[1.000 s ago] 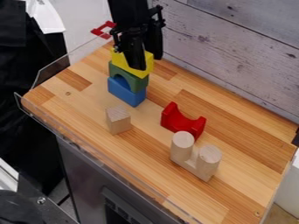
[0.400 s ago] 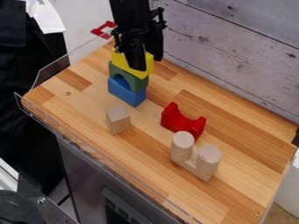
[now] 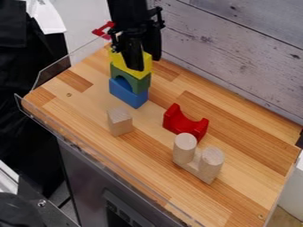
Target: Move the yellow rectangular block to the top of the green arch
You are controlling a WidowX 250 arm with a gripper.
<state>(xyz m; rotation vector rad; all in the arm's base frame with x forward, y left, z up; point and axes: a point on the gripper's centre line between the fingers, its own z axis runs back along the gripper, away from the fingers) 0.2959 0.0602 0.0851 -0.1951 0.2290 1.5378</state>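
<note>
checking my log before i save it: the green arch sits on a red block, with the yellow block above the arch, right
Not quite: the camera view shows the green arch sitting on a blue block, not a red one. The yellow block is above the arch, as you say.

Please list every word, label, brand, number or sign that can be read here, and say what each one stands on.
None can be read.
The visible faces of the yellow block, green arch, blue block and red block show no lettering.
The marks on the plank wall look like dark knots and wear, not writing.
</note>
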